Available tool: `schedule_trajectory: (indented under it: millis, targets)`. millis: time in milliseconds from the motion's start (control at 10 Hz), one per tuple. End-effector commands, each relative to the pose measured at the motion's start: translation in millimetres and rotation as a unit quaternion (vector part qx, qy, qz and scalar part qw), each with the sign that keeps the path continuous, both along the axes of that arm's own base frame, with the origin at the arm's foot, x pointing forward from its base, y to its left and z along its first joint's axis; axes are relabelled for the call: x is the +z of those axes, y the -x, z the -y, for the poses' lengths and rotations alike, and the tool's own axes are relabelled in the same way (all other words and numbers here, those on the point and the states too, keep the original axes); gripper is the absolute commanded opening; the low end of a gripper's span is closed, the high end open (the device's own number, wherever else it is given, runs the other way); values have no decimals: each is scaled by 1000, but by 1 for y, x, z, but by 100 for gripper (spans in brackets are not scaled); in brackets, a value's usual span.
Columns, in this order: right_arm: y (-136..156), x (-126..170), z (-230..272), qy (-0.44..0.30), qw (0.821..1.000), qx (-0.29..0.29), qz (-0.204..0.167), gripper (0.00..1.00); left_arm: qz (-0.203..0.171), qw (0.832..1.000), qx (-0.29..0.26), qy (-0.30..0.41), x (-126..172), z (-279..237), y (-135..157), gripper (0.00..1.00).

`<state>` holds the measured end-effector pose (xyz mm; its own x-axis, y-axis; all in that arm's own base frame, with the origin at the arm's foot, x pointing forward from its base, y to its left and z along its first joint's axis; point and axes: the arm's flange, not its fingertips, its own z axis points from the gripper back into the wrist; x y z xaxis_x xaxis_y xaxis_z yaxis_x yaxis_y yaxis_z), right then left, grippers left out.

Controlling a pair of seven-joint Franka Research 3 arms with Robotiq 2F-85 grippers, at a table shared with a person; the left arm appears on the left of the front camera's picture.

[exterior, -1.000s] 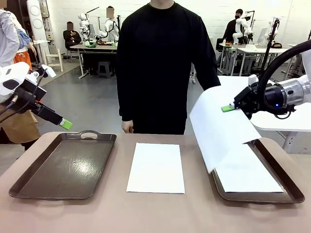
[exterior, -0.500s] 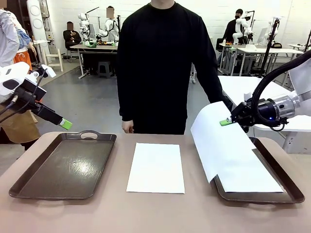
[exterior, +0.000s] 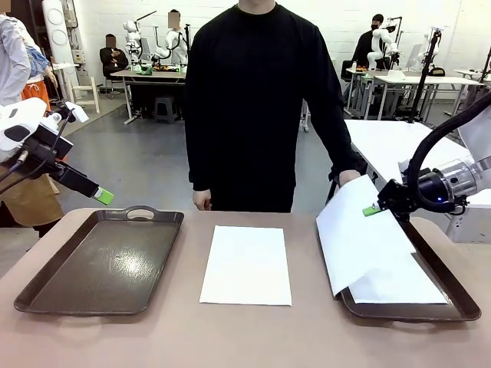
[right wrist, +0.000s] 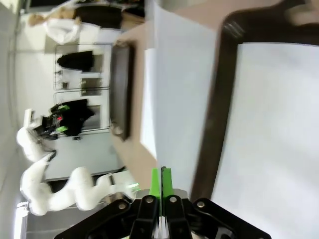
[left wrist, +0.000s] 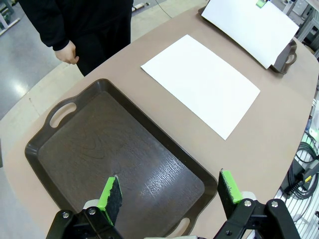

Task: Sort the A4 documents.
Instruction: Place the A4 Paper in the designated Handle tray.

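Pinching a blank white sheet (exterior: 360, 238), right gripper (exterior: 371, 209) holds it tilted; left gripper (left wrist: 170, 189) spread.

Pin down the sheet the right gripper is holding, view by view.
Front view: held sheet at right, tilted over the right tray.
Left wrist view: held sheet in the top right corner, above the right tray.
Right wrist view: held sheet as a pale band up the middle.
Shared landmark: the right tray.

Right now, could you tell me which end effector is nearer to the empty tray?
Left. The left end effector hovers above the empty tray; the right end effector pinches a sheet over the other tray.
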<state>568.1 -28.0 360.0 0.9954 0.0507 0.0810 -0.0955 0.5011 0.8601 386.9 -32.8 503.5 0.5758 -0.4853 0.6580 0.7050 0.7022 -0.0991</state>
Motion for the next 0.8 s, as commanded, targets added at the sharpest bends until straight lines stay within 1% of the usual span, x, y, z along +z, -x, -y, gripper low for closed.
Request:
schedule_trajectory:
  millis: [0,300,500,700]
  targets:
    - [-2,-15,-2,61,998,0,16,1,4,1000,-8,6,-2,-3,-1,100]
    - [-2,-19,16,123,992,-4,32,1,4,1000,-8,6,-2,-3,-1,100]
    - [0,-29,27,159,987,-1,22,1,4,1000,-8,6,-2,-3,-1,100]
    - [3,-39,39,167,986,0,4,1,4,1000,-8,6,-2,-3,-1,100]
